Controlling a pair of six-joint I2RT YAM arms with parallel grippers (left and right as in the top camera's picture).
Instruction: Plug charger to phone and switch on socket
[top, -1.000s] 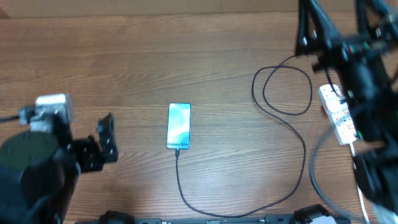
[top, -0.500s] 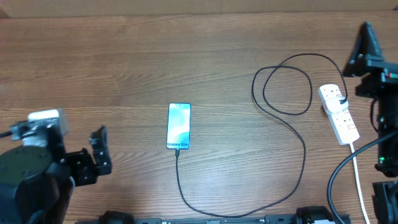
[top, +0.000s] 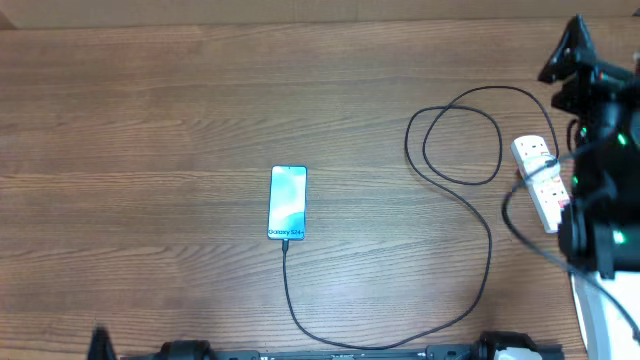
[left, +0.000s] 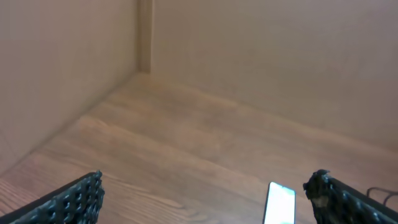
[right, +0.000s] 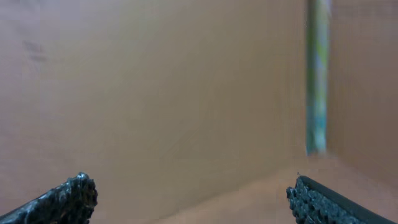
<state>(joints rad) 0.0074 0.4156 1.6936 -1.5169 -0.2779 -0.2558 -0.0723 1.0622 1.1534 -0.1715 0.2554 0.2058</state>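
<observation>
The phone lies flat at the table's middle, screen lit, "Galaxy" text at its near end. It also shows in the left wrist view between my left fingers, far ahead. The charger, a thin black cable, runs from the phone's near end, where its tip touches the phone, round to loops at the right. The socket lies at the right, partly under my right arm. My left gripper is open and empty. My right gripper is open and empty, facing a brown wall.
Brown cardboard walls stand at the table's far side and left. My right arm fills the right edge of the overhead view, with a dark arm cable hanging beside the socket.
My left arm has pulled back toward the near left corner, almost out of the overhead view. My right arm moved off the socket, then swung back over the socket's right side. Phone and charger have not moved.
</observation>
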